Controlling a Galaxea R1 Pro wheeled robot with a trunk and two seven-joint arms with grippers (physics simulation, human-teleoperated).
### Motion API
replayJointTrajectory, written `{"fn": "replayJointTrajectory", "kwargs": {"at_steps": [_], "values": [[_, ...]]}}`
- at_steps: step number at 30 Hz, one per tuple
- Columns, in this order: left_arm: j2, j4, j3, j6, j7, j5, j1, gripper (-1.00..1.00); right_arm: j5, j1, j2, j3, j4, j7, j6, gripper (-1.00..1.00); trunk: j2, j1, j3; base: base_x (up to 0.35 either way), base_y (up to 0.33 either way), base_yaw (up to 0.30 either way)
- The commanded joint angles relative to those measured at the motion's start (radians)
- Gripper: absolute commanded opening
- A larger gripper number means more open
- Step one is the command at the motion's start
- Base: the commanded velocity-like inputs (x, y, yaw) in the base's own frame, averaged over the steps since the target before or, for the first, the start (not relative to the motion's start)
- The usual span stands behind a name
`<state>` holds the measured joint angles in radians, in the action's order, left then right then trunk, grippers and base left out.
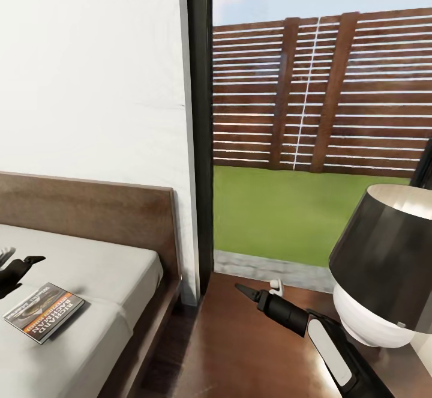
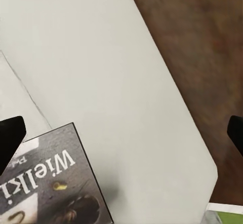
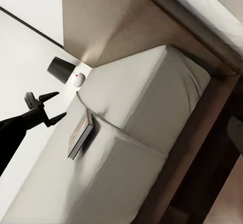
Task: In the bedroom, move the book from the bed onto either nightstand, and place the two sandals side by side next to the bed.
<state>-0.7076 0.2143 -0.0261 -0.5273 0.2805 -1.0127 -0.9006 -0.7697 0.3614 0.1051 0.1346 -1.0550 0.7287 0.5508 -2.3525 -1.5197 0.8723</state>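
The left gripper (image 3: 50, 107) is held with its two fingers spread apart and nothing between them, poised above the mattress just beside the book (image 1: 44, 312). In the left wrist view the dark fingertips (image 2: 11, 135) are seen at either edge, with a corner of the book below. The book lies flat on the grey bed (image 1: 114, 266), near the mattress edge that faces the nightstand (image 1: 240, 350). The right gripper (image 1: 259, 295) is stretched out over the nightstand top; whether its fingers are apart cannot be told. A lamp (image 1: 381, 260) with a dark shade stands on the nightstand, beside that arm.

The grasp is judged not yet made. A thin book lying flat may be pushed along the smooth mattress instead of being gripped, and could slip off the edge. The lamp may be knocked if the book is carried across carelessly.
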Motion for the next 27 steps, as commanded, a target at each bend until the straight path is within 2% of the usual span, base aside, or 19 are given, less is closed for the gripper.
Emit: {"fn": "replayJointTrajectory", "kwargs": {"at_steps": [1, 6, 7, 10, 17, 23, 27], "values": [[-0.001, -0.001, -0.004, 0.000, 0.002, 0.002, -0.001, 1.00, -0.009, 0.001, 0.001, 0.001, 0.000, -0.002, 0.008, 1.00, 0.000, 0.000, 0.001, 0.000, 0.000, 0.000], [-0.001, -0.005, -0.007, 0.011, -0.003, 0.055, -0.001, 1.00, -0.009, 0.001, 0.001, 0.002, 0.000, -0.002, 0.008, 1.00, 0.000, 0.000, 0.001, 0.000, 0.000, 0.000], [-0.001, -0.007, -0.008, 0.013, -0.003, 0.076, -0.001, 1.00, -0.009, 0.001, 0.001, 0.002, 0.000, -0.002, 0.008, 1.00, 0.000, 0.000, 0.001, 0.000, 0.000, 0.000], [-0.001, -0.009, -0.009, 0.014, -0.003, 0.094, -0.001, 1.00, -0.009, 0.001, 0.001, 0.002, -0.001, -0.002, 0.008, 1.00, 0.000, 0.000, 0.001, 0.000, 0.000, 0.000], [-0.001, -0.010, -0.009, 0.015, -0.003, 0.110, -0.001, 1.00, -0.009, 0.001, 0.000, 0.009, -0.043, -0.002, 0.007, 1.00, 0.000, 0.000, 0.001, 0.000, 0.000, 0.000], [-0.003, -0.011, -0.009, 0.016, -0.005, 0.113, -0.001, 1.00, -0.008, -0.001, -0.004, 0.052, -0.135, -0.014, 0.006, 1.00, 0.000, 0.000, 0.001, 0.000, 0.000, 0.000], [-0.005, -0.011, -0.009, 0.016, -0.005, 0.115, -0.001, 1.00, -0.008, -0.004, -0.005, 0.064, -0.205, -0.018, 0.011, 1.00, 0.000, 0.000, 0.001, 0.000, 0.000, 0.000]]}}
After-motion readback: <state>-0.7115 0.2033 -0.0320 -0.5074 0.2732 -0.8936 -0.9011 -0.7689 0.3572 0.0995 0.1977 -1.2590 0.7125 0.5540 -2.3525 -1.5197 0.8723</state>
